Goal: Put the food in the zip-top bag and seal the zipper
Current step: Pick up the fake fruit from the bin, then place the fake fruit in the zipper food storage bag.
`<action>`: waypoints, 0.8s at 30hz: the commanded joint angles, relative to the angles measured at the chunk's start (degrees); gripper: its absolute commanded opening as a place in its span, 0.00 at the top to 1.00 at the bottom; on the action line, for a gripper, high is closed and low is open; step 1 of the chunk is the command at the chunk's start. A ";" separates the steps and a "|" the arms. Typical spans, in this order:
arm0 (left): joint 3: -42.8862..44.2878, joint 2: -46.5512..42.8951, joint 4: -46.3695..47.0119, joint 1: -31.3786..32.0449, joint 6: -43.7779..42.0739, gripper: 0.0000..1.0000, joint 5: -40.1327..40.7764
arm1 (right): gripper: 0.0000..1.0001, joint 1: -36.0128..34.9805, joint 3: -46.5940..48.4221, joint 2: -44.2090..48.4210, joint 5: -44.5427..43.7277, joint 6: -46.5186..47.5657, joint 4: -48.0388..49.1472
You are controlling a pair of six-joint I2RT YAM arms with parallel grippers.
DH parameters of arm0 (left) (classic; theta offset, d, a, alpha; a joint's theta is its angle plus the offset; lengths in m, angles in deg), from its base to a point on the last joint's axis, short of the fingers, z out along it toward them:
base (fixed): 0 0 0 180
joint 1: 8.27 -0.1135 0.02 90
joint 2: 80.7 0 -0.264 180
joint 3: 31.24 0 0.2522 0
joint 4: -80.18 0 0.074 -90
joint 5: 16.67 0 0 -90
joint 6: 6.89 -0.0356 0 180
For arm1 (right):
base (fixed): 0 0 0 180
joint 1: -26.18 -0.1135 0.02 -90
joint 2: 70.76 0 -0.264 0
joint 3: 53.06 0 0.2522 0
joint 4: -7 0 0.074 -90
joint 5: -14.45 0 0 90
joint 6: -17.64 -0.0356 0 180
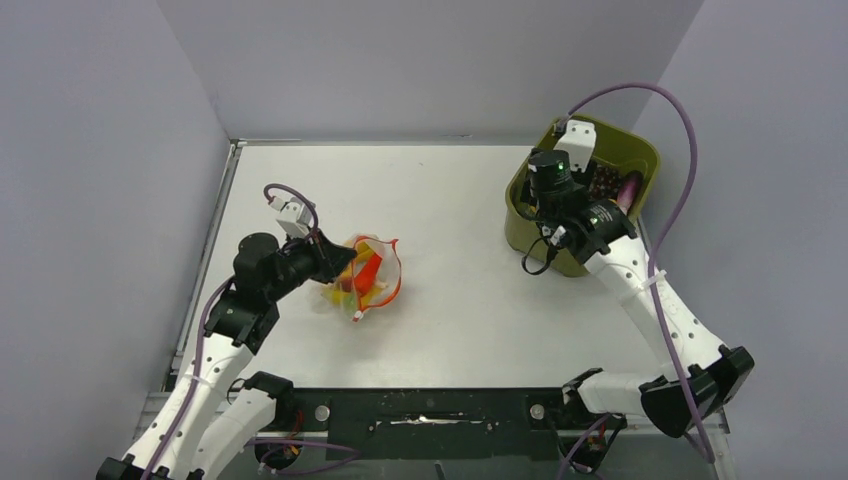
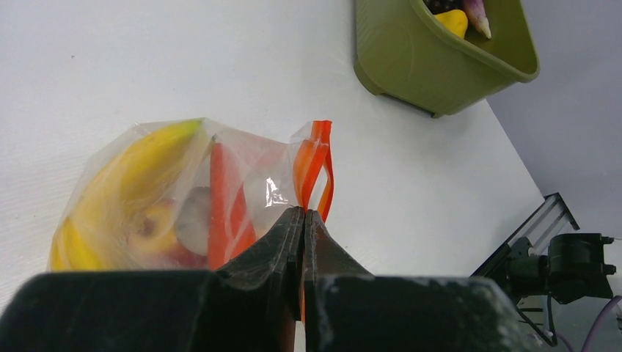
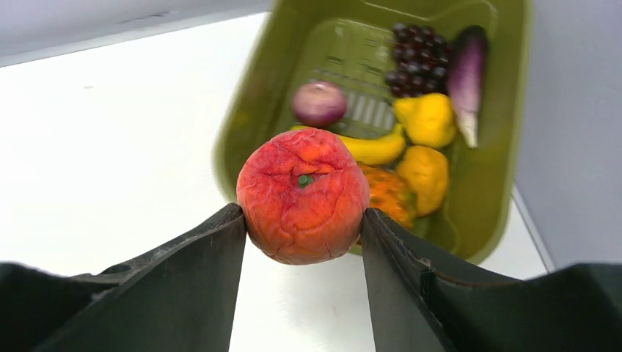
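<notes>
Top external: the zip-top bag lies on the white table, left of centre, with coloured food showing through it. Its orange-red zipper curves in an open loop on the right side. The left gripper meets the bag's left edge. The right arm reaches over the olive-green bin at the far right corner; its fingers cannot be made out here.

Left wrist: left gripper jaws pressed fully together, pinching the bag's mouth edge just below the zipper loop. The bag holds a banana and paler pieces, blurred by the plastic. A long red-orange shape sits beside them; food or strip, cannot tell. The bin stands well apart at the upper right.

Right wrist: the right gripper stands about half open, both fingers tight against a wrinkled red-orange round fruit, held clear above the bin's near rim. In the bin are dark grapes, an eggplant, a purple onion, a yellow pepper, a second banana and two orange-yellow pieces behind the held fruit.
</notes>
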 commanded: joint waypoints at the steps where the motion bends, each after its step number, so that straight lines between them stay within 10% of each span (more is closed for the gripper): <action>1: 4.81 1.67 2.74 0.18 1.57 1.00 0.55 | 0.54 -5.79 -1.95 5.10 3.49 4.32 10.28; 24: 8.18 5.51 1.43 -0.14 6.73 1.00 2.68 | 0.53 -25.14 -22.18 4.52 37.88 3.34 47.03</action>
